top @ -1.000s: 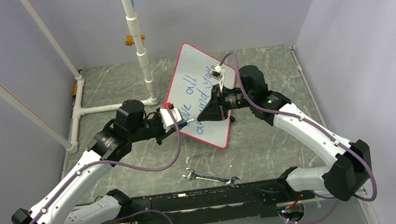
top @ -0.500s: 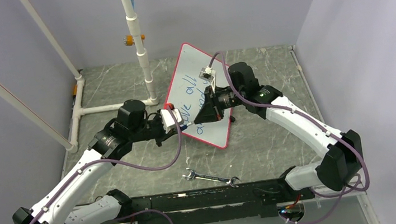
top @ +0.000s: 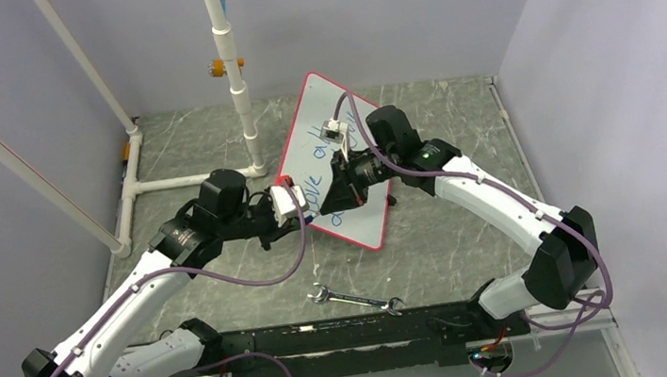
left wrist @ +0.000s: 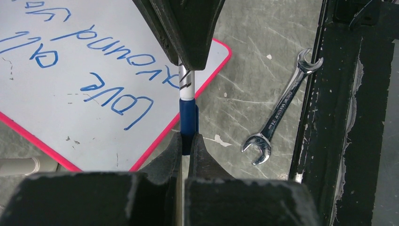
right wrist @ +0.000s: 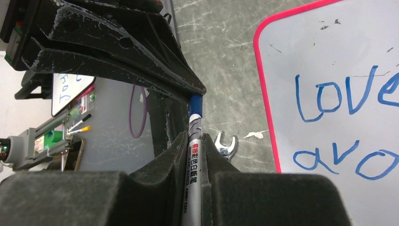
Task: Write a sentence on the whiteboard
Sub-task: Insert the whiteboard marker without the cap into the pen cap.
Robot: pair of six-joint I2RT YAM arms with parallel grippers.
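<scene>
Left pincer (left wrist: pixel 187 141): clenched on the blue cap (left wrist: pixel 187 117) of a marker (left wrist: pixel 185 81), 1 finger on either side of it.

Right pincer (right wrist: pixel 194 141): clenched on the marker's grey barrel. It directly faces the left pincer, the 2 sets of tips close together and the marker spanning between them.

The pair meets at the near-left rim of the whiteboard (top: pixel 315 105). The whiteboard sits mid-surface (top: pixel 450 242), turned diagonally, with its red-pink rim visible.

The sentence (left wrist: pixel 101 49) is written in blue in 2 lines. "love all" and "around" are legible from the left wrist; the remainder is cut off there and hidden by the right arm from above.

1 wrench (top: pixel 355 298) lies on the surface near the arm bases, apart from the whiteboard.
</scene>
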